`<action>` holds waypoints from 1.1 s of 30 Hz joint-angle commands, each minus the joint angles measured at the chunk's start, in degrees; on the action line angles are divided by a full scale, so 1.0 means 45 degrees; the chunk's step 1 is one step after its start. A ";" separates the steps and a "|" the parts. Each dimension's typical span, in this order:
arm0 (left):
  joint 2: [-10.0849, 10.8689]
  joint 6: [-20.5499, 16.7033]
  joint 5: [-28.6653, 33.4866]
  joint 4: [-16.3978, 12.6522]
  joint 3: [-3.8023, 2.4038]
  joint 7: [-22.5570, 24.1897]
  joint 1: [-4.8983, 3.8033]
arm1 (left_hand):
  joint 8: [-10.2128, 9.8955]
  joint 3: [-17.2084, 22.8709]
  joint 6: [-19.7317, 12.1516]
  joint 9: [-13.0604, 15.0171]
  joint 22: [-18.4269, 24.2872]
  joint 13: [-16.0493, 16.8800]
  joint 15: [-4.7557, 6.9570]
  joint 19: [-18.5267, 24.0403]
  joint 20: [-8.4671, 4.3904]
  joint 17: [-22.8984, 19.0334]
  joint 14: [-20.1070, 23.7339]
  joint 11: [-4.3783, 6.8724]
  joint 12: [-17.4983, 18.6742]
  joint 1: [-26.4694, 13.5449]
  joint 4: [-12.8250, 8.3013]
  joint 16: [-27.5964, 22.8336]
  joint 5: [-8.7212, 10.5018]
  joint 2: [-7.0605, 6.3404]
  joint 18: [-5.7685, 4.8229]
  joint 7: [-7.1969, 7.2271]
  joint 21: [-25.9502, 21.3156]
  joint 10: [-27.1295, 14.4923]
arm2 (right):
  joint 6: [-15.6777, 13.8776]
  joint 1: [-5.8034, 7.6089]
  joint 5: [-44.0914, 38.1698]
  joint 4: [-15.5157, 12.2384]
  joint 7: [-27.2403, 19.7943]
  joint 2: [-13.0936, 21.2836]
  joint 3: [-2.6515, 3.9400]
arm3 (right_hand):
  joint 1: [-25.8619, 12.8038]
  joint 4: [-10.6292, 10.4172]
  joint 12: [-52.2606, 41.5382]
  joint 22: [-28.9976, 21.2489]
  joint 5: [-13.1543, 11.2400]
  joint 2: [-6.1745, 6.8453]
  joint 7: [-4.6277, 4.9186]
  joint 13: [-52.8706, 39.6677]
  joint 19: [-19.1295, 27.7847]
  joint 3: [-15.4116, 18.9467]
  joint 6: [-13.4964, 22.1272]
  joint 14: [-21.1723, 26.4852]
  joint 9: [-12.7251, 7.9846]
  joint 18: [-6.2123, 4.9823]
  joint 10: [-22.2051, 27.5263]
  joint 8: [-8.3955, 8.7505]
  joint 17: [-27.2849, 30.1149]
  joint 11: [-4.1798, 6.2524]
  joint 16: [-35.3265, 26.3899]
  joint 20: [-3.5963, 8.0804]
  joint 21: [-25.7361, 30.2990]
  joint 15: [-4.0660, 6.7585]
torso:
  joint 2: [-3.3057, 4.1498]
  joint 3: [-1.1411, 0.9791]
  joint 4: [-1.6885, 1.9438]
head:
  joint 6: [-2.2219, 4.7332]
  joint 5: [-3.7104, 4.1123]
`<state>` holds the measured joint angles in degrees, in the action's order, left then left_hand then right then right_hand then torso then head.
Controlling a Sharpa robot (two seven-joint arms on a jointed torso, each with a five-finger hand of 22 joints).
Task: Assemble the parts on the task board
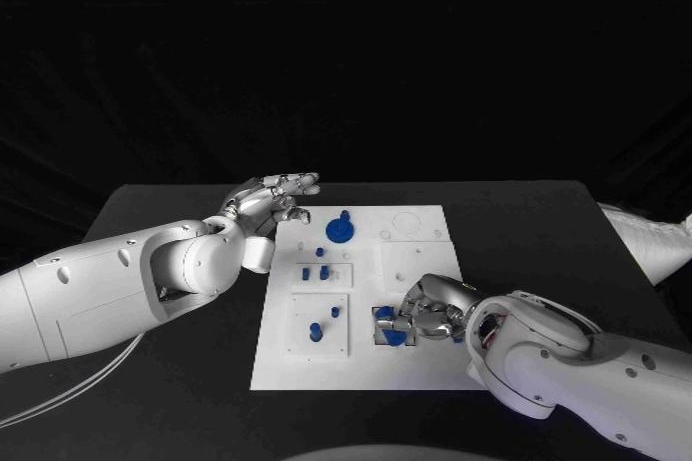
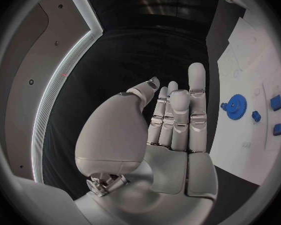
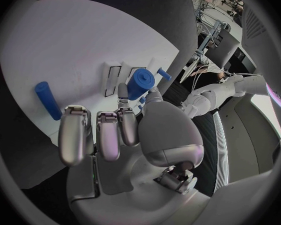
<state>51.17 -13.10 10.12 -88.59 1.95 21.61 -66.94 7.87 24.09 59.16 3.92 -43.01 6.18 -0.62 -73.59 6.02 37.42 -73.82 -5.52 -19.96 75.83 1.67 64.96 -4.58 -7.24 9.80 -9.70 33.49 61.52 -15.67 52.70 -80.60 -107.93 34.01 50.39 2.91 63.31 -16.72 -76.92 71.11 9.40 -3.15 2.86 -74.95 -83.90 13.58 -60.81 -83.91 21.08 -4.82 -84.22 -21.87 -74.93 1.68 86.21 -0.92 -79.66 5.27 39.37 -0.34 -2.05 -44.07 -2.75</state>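
We see the white board (image 1: 361, 366) lying in the middle of the black counter (image 1: 548, 221), with small blue parts on it. A blue gear (image 1: 340, 228) sits near the board's far edge, and a blue peg (image 1: 315, 331) stands in a square plate near its left edge. The right robot hand (image 1: 430, 311) rests over the board's right edge, its fingers closed around a blue cylinder (image 3: 138, 83). The left robot hand (image 1: 270, 201) is raised over the board's far left corner, fingers straight and apart, holding nothing.
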 commanded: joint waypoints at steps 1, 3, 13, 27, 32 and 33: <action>-0.0011 0.0223 -0.0042 -0.0032 -0.0008 0.0074 -0.0005 | 0.0047 -0.0088 -0.0092 -0.0005 0.0017 0.0010 0.0020 -0.0074 0.0018 -0.0011 0.0103 0.0019 -0.0071 -0.0027 -0.0023 0.0002 -0.0060 0.0071 0.0135 -0.0013 -0.0050 -0.0111 | 0.0160 0.0004 -0.0573 0.0015 0.0043 -0.0008 -0.0001 | -0.0226 0.0004 0.0174 -0.0053 -0.0416 0.0073 -0.0002 -0.0782 -0.0006 0.0214 0.0114 -0.0991 0.0053 0.0208 0.0117 0.0053 -0.1382 -0.0050 -0.0064 0.0051 0.0080 0.0002 | 0.0001 0.0001 -0.0010 | -0.0021 0.0013; -0.0007 0.0223 -0.0042 -0.0035 -0.0008 0.0072 -0.0005 | 0.0047 -0.0088 -0.0092 -0.0005 0.0017 0.0010 0.0020 -0.0074 0.0018 -0.0011 0.0103 0.0019 -0.0071 -0.0027 -0.0023 0.0002 -0.0060 0.0071 0.0135 -0.0013 -0.0050 -0.0111 | 0.0166 0.0006 -0.0642 0.0004 0.0039 -0.0003 -0.0002 | -0.0307 0.0003 0.0292 -0.0082 -0.0576 0.0137 0.0005 -0.0701 0.0006 0.0317 0.0134 -0.0984 0.0097 0.0201 0.0163 0.0061 -0.1350 -0.0055 -0.0083 0.0045 0.0102 -0.0004 | 0.0005 -0.0004 -0.0008 | -0.0017 0.0021; 0.0018 0.0221 -0.0042 -0.0036 -0.0008 0.0068 -0.0005 | 0.0044 -0.0109 -0.0107 -0.0008 0.0021 0.0009 0.0018 -0.0073 0.0020 -0.0017 0.0106 0.0013 -0.0081 -0.0047 -0.0017 0.0004 -0.0057 0.0057 0.0135 -0.0022 -0.0055 -0.0128 | -0.0143 0.0007 -0.0922 -0.0244 -0.0075 0.0087 -0.0002 | -0.0286 0.0035 0.0371 -0.0078 -0.0605 0.0269 0.0006 -0.0670 0.0005 0.0395 0.0151 -0.0982 0.0202 0.0202 0.0173 0.0067 -0.1337 -0.0058 -0.0098 0.0036 0.0111 -0.0008 | 0.0008 -0.0022 -0.0005 | -0.0021 0.0008; 0.0045 0.0234 -0.0042 -0.0045 -0.0008 0.0072 -0.0004 | 0.0044 -0.0116 -0.0118 -0.0009 0.0024 0.0008 0.0015 -0.0073 0.0021 -0.0038 0.0113 0.0011 -0.0091 -0.0052 -0.0015 -0.0001 -0.0060 0.0059 0.0134 -0.0026 -0.0060 -0.0140 | 0.0127 -0.0015 -0.1434 -0.0406 -0.0200 0.0197 -0.0001 | 0.2500 0.1404 0.0399 0.0191 -0.1038 0.0159 -0.0069 -0.0729 -0.0094 -0.0378 -0.0007 -0.1022 0.0620 0.0252 0.0055 -0.0051 -0.1524 0.0018 -0.0021 0.0091 -0.0024 0.0056 | -0.0005 0.0006 -0.0007 | -0.0052 0.0004; 0.0039 0.0234 -0.0042 -0.0042 -0.0008 0.0065 -0.0004 | 0.0044 -0.0116 -0.0118 -0.0009 0.0024 0.0008 0.0015 -0.0073 0.0021 -0.0038 0.0113 0.0011 -0.0091 -0.0052 -0.0015 -0.0001 -0.0060 0.0059 0.0134 -0.0026 -0.0060 -0.0140 | 0.0207 -0.0016 -0.1732 -0.0279 -0.0137 0.0095 -0.0003 | 0.2655 0.1525 0.0309 0.0213 -0.1102 0.0027 -0.0112 -0.0809 -0.0102 -0.0538 -0.0099 -0.1025 0.0693 0.0256 0.0003 -0.0115 -0.1541 0.0048 -0.0015 0.0104 -0.0035 0.0076 | -0.0003 0.0011 -0.0002 | -0.0071 0.0045; 0.0039 0.0235 -0.0042 -0.0043 -0.0008 0.0064 -0.0004 | 0.0044 -0.0116 -0.0118 -0.0009 0.0024 0.0008 0.0015 -0.0073 0.0021 -0.0038 0.0113 0.0011 -0.0091 -0.0052 -0.0015 -0.0001 -0.0060 0.0059 0.0134 -0.0026 -0.0060 -0.0140 | 0.0213 -0.0016 -0.1804 -0.0251 -0.0136 0.0072 -0.0003 | 0.2654 0.1528 0.0284 0.0209 -0.1091 0.0006 -0.0121 -0.0831 -0.0100 -0.0555 -0.0123 -0.1024 0.0707 0.0255 -0.0008 -0.0131 -0.1536 0.0056 -0.0017 0.0107 -0.0032 0.0080 | 0.0001 0.0009 -0.0010 | -0.0059 0.0045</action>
<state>51.42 -13.09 10.11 -88.64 1.95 21.57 -66.94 7.87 23.93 58.94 3.92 -42.97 6.16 -0.61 -73.59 6.02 37.30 -73.82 -5.31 -20.19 75.83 1.51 64.96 -4.58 -7.24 9.80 -9.91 33.49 61.32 -15.82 52.71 -86.12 -109.41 33.32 50.83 2.94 73.32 -9.98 -75.21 72.03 4.61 -1.52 2.23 -77.49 -83.93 11.22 -61.02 -83.93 24.23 -4.83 -83.76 -22.35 -74.92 1.34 85.99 -0.90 -79.62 5.19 39.35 -0.30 -2.09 -44.37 -2.62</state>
